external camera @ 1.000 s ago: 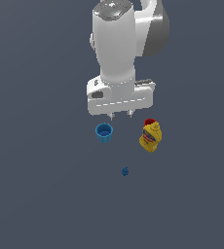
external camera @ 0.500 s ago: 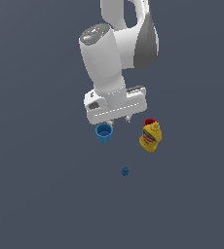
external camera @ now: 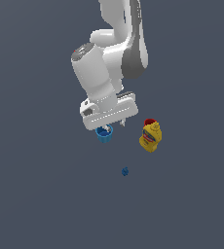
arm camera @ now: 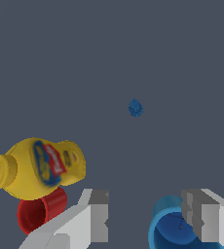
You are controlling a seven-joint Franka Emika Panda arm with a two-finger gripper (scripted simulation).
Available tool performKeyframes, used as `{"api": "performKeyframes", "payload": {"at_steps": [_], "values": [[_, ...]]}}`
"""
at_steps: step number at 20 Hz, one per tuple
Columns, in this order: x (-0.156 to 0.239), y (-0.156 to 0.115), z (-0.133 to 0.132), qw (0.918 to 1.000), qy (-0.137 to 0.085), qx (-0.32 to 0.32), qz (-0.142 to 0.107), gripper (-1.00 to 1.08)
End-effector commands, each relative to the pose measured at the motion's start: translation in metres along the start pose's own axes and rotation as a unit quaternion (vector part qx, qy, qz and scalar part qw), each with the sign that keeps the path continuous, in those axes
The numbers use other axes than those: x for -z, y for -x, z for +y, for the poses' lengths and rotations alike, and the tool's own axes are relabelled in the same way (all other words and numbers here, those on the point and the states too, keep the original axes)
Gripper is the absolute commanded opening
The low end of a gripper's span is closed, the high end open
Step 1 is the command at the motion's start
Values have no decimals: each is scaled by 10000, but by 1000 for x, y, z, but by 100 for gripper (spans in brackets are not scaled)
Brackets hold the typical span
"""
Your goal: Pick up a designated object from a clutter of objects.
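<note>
The designated object, a small bright blue cup [external camera: 104, 134], stands upright on the grey floor directly under my gripper [external camera: 113, 125]. In the wrist view the cup [arm camera: 168, 227] sits off-centre, beneath one fingertip [arm camera: 201, 215]; the other fingertip [arm camera: 99, 214] is well clear of it. My gripper [arm camera: 150, 216] is open and holds nothing. The hand hides the far part of the cup in the exterior view. Of the clutter of objects, the rest lies apart from the cup.
A yellow labelled squeeze bottle [external camera: 150, 137] lies toward the exterior view's right of the cup, with a small red item [external camera: 149, 121] against it. A tiny dark blue lump [external camera: 125, 171] sits alone nearer the camera.
The arm has tilted and the hand has come down toward the blue cup, now covering its top edge. The objects have not moved.
</note>
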State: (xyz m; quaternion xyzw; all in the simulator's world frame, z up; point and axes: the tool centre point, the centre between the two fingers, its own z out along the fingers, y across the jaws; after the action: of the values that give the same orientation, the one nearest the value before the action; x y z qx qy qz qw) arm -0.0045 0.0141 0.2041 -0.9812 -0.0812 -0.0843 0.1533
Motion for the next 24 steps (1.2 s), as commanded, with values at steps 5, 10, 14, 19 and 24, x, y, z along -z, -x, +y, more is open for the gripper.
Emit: {"api": "performKeyframes", "payload": {"at_steps": [5,10,14,19,24], "values": [[-16,15,22,9995,-25,31,311,28],[-27,31,41,9987,56,24,510,28],[-35,47,58,9978,178,5,633,28],[-43,70,78,9966,381,-31,727,28],[-49,90,94,9955,572,-64,751,28]]}}
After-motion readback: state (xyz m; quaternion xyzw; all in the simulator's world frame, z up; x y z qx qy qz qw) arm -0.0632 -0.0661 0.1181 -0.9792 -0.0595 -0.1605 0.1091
